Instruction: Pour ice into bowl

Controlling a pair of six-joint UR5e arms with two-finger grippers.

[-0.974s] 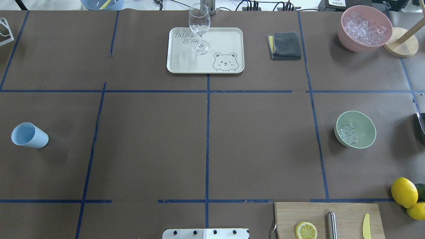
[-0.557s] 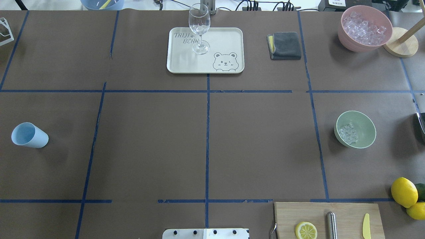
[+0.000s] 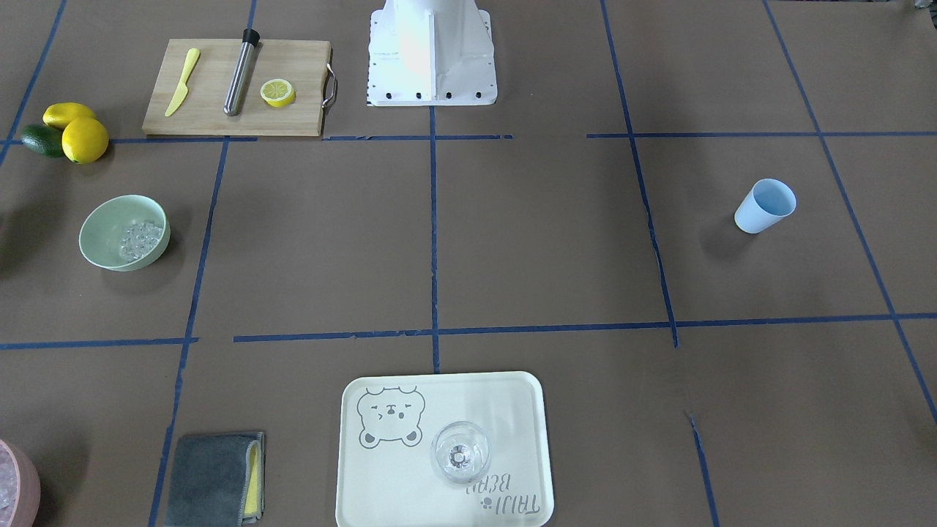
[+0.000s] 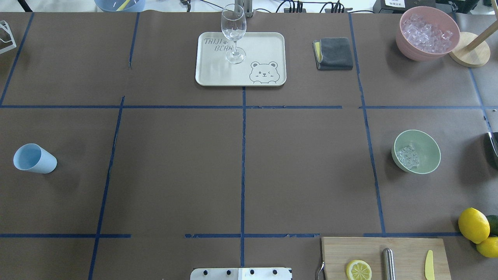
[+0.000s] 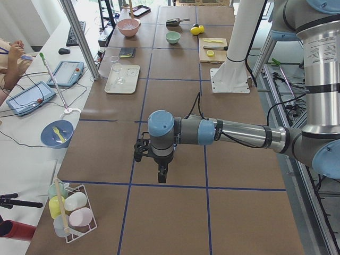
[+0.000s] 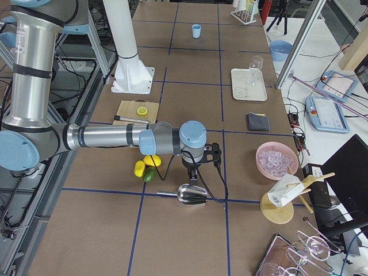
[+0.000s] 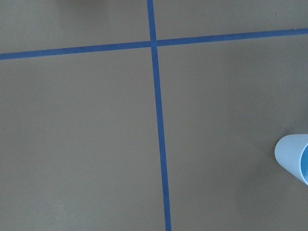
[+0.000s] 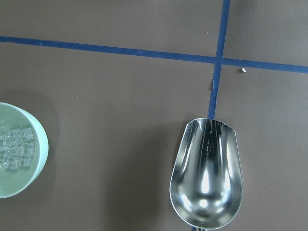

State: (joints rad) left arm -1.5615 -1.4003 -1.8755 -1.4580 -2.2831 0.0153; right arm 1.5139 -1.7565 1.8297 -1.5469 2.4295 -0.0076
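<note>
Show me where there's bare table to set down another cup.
Bare: the two middle squares between the blue cup and the bowl, nearer the robot than the tray. Crowded: the robot's right edge, with pink container, cutting board and lemons.

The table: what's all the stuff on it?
bowl: 1, mint green, table's right side
ice: small pile, clear, inside the bowl
pink bowl: 1, pink, far right corner, holds ice
scoop: 1, silver, lying near the bowl
cup: 1, light blue, table's left side
tray: 1, cream, far middle
wine glass: 1, clear, standing on the tray
cloth: 1, grey, right of the tray
cutting board: 1, wooden, near edge
lemon slice: 1, yellow, on the board
metal rod: 1, silver, on the board
knife: 1, yellow, on the board
lemons: 2, yellow, right of the board
green fruit: 1, dark green, beside the lemons
left hand: 1, black, above the table's left end
right hand: 1, black, near the scoop
</note>
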